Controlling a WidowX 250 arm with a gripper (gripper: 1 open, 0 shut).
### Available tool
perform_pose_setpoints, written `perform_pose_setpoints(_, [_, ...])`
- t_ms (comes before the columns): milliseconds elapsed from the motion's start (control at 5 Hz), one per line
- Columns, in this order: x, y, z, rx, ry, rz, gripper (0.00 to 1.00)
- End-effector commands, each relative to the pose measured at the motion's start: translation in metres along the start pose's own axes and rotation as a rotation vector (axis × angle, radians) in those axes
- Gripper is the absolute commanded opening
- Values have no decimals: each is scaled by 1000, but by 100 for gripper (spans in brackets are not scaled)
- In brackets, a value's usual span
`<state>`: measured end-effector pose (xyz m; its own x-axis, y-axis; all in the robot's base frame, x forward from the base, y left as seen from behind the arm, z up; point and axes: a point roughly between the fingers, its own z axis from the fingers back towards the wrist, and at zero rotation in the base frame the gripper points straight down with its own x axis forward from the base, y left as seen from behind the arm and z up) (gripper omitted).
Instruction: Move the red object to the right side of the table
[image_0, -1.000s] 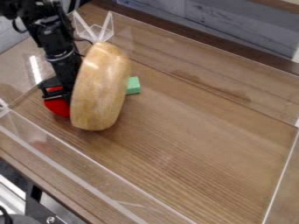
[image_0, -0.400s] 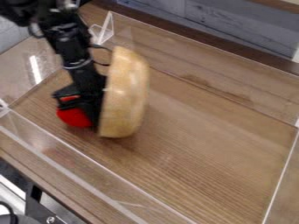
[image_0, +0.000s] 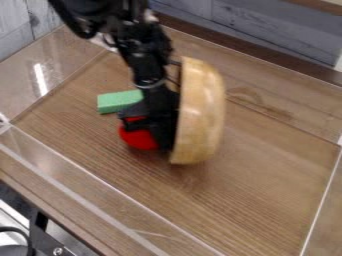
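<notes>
The red object (image_0: 135, 134), a small bright-red soft toy, sits low on the brown table (image_0: 254, 190) near its middle. My gripper (image_0: 155, 120) points down into the toy's top, its black fingers apart around it and gripping it. The round wooden bowl (image_0: 198, 110) stands tipped up on its edge, leaning against the right side of the gripper and the toy. The part of the toy under the fingers and against the bowl is hidden.
A flat green block (image_0: 120, 101) lies just left of the gripper, behind the toy. Low clear acrylic walls (image_0: 80, 195) border the table on all sides. Bare wood stretches to the right of the bowl and along the front.
My gripper has travelled right from the table's left side to its middle, bringing the red object with it. The tipped bowl has been pushed right ahead of it, uncovering the green block.
</notes>
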<state>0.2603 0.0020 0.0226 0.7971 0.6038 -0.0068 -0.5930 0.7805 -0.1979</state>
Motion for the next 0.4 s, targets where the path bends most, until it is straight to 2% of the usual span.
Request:
perform_pose_setpoints(0, [-17, -18, -4, -23, 12, -82, 0])
perform_pose_setpoints(200, [-16, -25, 10, -47, 16, -159, 0])
